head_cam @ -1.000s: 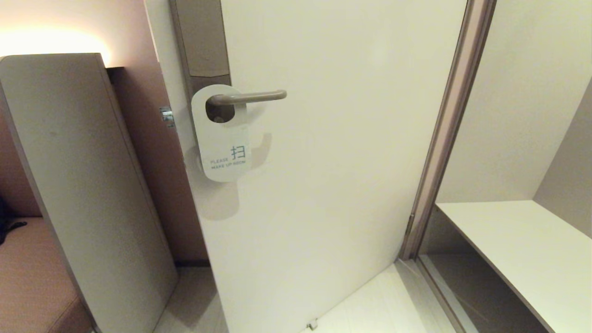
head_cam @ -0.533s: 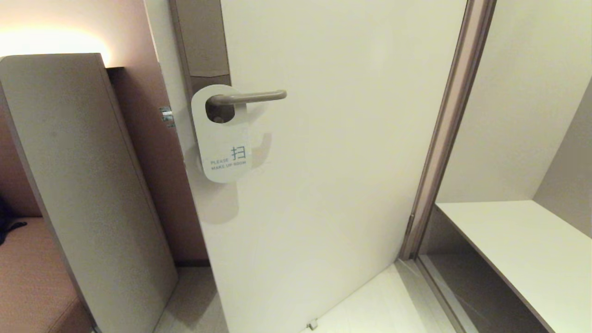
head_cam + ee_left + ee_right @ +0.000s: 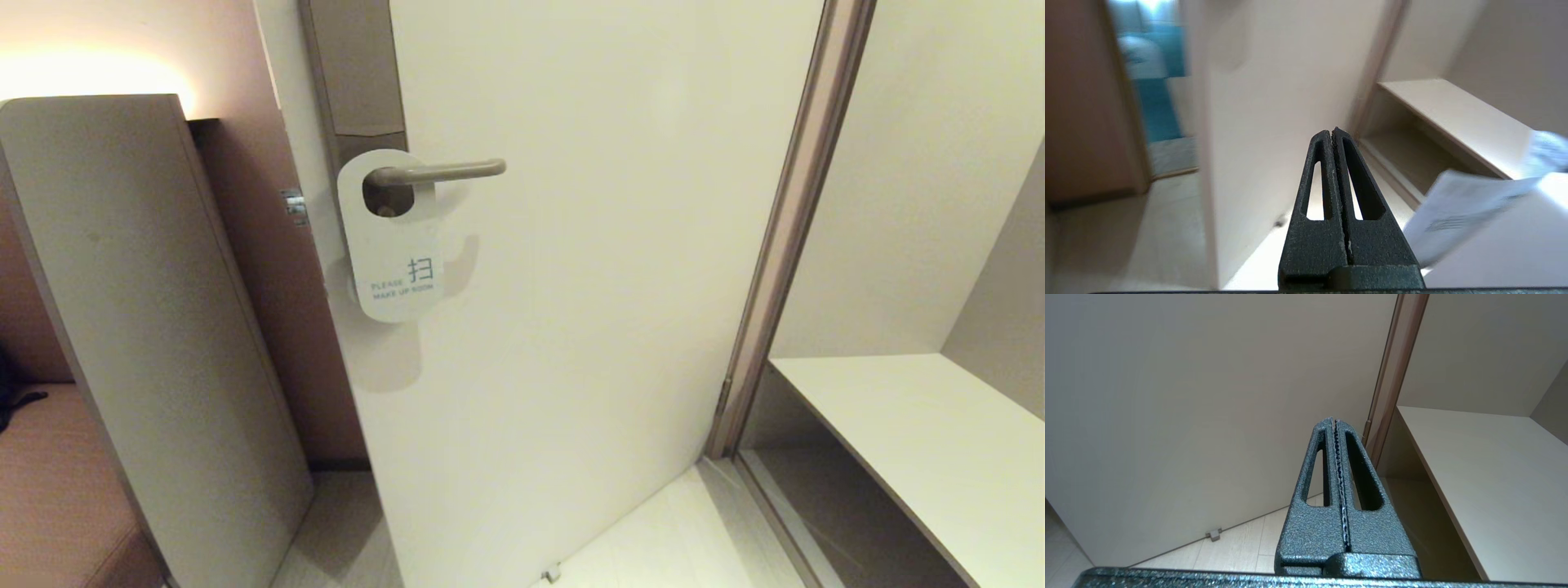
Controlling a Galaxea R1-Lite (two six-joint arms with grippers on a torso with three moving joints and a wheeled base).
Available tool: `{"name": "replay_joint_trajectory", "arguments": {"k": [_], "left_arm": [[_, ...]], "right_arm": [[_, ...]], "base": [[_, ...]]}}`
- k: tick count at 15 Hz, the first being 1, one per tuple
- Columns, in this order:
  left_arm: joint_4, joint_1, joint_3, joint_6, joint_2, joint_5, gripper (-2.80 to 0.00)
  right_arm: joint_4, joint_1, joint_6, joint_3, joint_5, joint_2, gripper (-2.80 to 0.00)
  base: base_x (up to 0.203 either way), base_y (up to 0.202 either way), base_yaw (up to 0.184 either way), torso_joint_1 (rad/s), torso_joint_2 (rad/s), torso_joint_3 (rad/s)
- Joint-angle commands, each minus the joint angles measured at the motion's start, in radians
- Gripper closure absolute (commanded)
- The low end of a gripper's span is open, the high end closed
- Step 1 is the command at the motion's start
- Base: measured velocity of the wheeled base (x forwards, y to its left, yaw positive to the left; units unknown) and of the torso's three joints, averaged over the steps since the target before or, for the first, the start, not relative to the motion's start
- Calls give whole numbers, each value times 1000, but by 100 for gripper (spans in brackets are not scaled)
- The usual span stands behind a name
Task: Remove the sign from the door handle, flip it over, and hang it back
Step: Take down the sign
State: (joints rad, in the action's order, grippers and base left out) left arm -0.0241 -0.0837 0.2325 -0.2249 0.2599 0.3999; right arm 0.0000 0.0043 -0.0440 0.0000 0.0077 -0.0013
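Cream door [image 3: 604, 286] fills the head view, a low shelf [image 3: 922, 441] to its right. Neither of my arms shows there. My left gripper [image 3: 1334, 134] points at the door's lower part, fingers pressed together, empty. My right gripper [image 3: 1333, 422] likewise, closed on nothing. Sign [image 3: 390, 245] hangs on handle [image 3: 441, 171], white MAKE UP ROOM face outward.

The sign [image 3: 390, 245] hangs by its round hole on the door handle [image 3: 445, 171] of the white door [image 3: 588, 310]
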Motion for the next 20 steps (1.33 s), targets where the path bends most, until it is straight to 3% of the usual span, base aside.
{"name": "replay_joint_trajectory", "arguments": {"k": [1,4,8,11,13,17,20], "left_arm": [[39,-138,44,0,128,-30,0],[80,-275,89,-6,217,-107,0],[96,-295,120,-11,340,-110,0],[168,-287,160,-11,463,-109,0],[213,-227,207,-9,552,-107,0],[300,16,281,24,684,-85,0],[310,143,297,38,725,119,0]], "right_arm": [[0,0,0,0,0,1,0],[0,0,0,0,1,1,0],[0,0,0,0,0,1,0],[0,0,0,0,0,1,0],[0,0,0,0,0,1,0],[0,0,0,0,0,1,0],[0,0,0,0,1,1,0]], "base": [[0,0,0,0,0,0],[0,0,0,0,0,0],[0,0,0,0,0,0],[0,0,0,0,0,0],[0,0,0,0,0,0],[0,0,0,0,0,0],[0,0,0,0,0,0]]}}
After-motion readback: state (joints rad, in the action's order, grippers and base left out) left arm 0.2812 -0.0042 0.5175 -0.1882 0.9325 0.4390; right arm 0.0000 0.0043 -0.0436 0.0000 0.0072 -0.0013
